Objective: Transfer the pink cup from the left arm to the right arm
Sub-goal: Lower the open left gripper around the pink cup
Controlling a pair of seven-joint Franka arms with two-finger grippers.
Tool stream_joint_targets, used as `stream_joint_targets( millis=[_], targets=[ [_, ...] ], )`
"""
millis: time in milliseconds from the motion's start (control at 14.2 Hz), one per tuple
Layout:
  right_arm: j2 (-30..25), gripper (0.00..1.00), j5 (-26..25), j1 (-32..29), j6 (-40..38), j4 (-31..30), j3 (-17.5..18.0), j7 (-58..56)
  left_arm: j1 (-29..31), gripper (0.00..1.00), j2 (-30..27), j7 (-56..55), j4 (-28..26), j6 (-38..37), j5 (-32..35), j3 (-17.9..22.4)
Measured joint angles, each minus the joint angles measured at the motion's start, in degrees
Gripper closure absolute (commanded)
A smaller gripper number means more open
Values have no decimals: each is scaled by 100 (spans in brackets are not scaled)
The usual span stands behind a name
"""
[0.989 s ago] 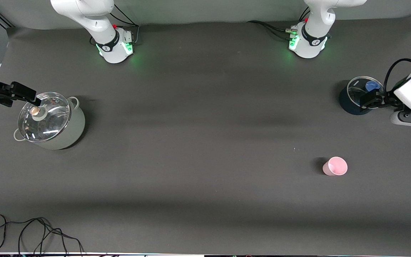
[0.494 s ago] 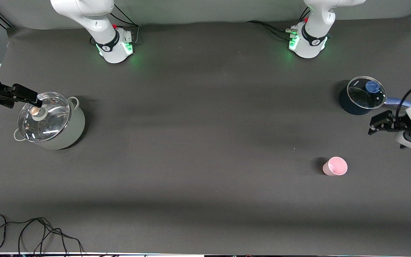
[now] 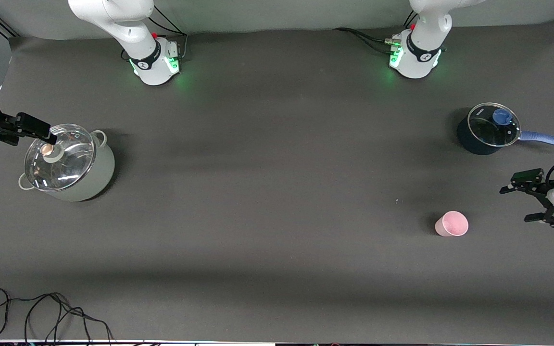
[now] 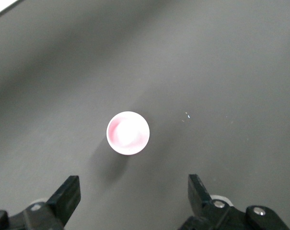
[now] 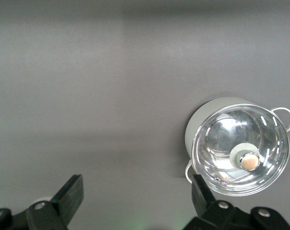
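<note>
Open left tool [image 3: 523, 203] approaching upright pink cup [image 3: 451, 224] on counter [image 3: 277, 192].

Cup near left arm's end, nearer the camera than lidded blue saucepan [image 3: 488, 128]. Best lowered with fingers straddling cup, squeezing lightly. Right tool [image 3: 27, 129] open, empty, waiting beside lidded grey pot [image 3: 68, 162].

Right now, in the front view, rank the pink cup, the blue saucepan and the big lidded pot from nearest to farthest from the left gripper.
1. Pink cup: upright on the table beside the open left gripper, toward the left arm's end.
2. Blue saucepan: farther from the front camera, same end.
3. Lidded grey pot: at the right arm's end, under the right gripper.
</note>
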Motion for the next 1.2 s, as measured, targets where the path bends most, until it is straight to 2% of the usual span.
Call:
stream_joint_targets(
  millis=[353,494,918,1201],
  targets=[
    [2,0,0,0,-2,4,-2,-2,871,0,1041,3691,-579,124,-2190,6],
    [5,0,0,0,-2,5,-2,-3,1017,0,1462,4709,-692,135,-2742,0],
    [12,0,0,0,-2,6,-2,-5,1141,0,2218,6448,-735,-15,-3950,-13],
    [13,0,0,0,-2,7,-2,-6,1253,0,2591,7011,-725,-229,-4357,-29]
  ],
)
